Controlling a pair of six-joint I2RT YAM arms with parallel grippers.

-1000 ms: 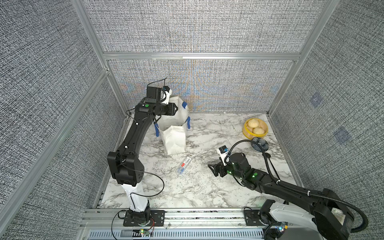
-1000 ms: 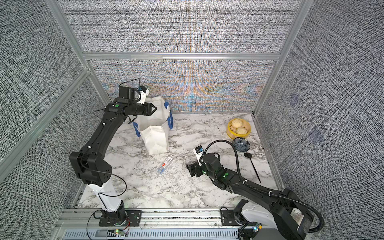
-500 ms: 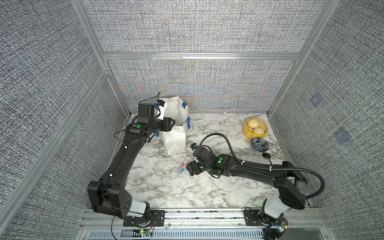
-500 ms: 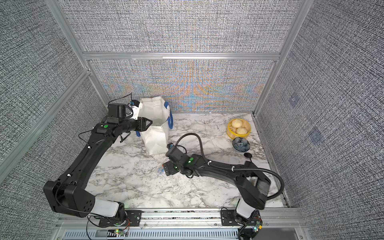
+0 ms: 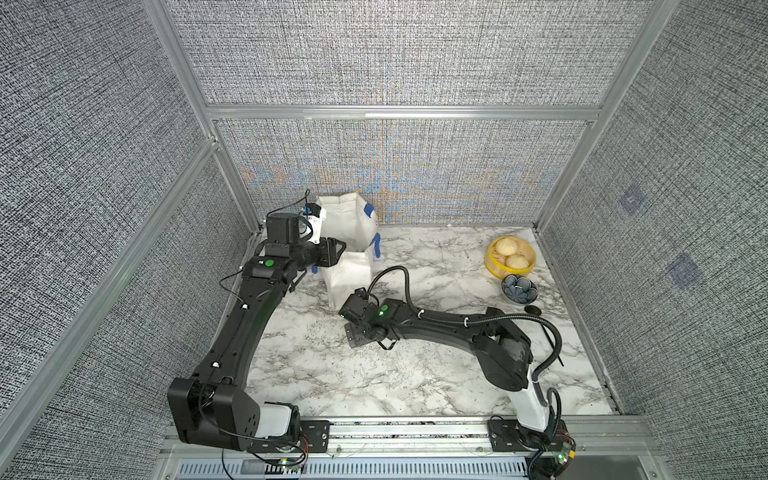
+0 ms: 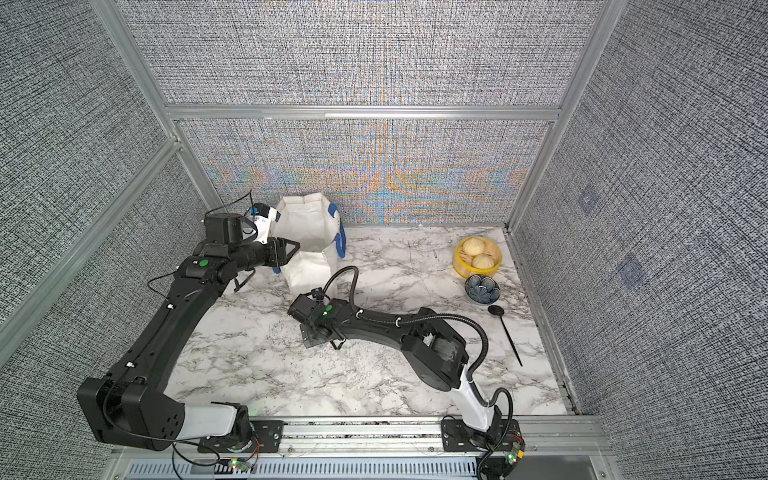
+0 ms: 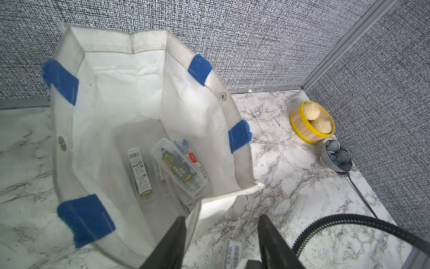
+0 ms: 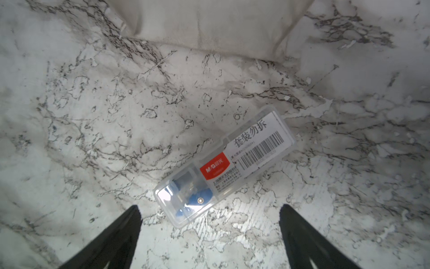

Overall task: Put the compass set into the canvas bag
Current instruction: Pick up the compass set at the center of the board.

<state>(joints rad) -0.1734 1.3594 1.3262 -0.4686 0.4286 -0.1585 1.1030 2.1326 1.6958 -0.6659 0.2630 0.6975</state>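
Canvas bag [image 7: 149, 44] mouth open, left pincer [image 7: 221, 217] straddling its rim corner

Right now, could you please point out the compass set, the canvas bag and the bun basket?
compass set [image 8: 221, 166]: right wrist view, label on its clear case.
canvas bag [image 7: 125, 79]: left wrist view, inner far wall.
bun basket [image 7: 302, 131]: left wrist view, wooden side wall.

Clear compass set [image 8: 223, 167] flat near upright open canvas bag [image 7: 130, 76]

This is a robot lab cell. Grey fabric panels [image 5: 395, 54] in metal frames [image 5: 399, 112] wall a marble bench [image 5: 374, 382], and two arms [image 5: 245, 332] stand on a rail [image 5: 415, 430] at its front edge.
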